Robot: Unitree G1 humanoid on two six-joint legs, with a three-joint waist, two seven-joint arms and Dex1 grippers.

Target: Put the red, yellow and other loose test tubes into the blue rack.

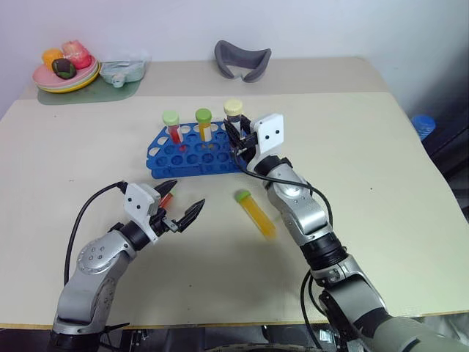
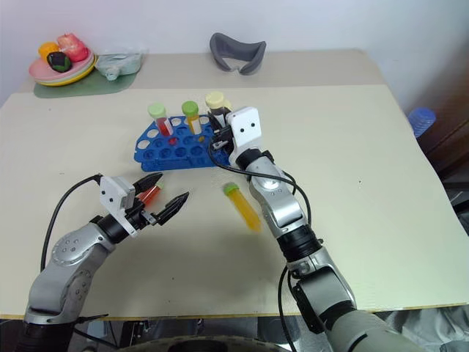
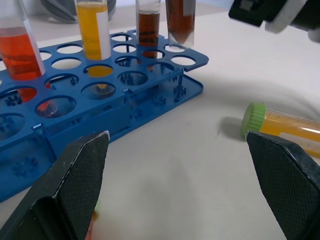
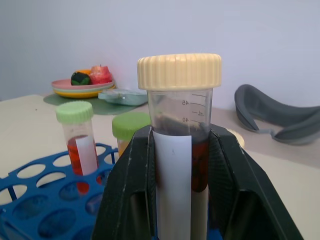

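The blue rack [image 1: 192,155] stands mid-table. It holds a green-capped red tube [image 1: 172,126], a green-capped yellow tube [image 1: 204,125] and a brown tube [image 3: 148,27]. My right gripper [image 1: 236,133] is shut on a cream-capped brown tube [image 4: 179,115], held upright over the rack's right end. A yellow test tube [image 1: 256,213] with a green cap lies on the table in front of the rack. My left gripper [image 1: 185,196] is open and low over the table, left of that tube. A red test tube [image 1: 166,198] lies beneath its left finger.
A plate of toy food [image 1: 66,72] and a clear packet [image 1: 122,71] sit on a green mat at the back left. A grey curved object [image 1: 242,59] lies at the back centre. A blue-capped item [image 1: 423,125] stands beyond the table's right edge.
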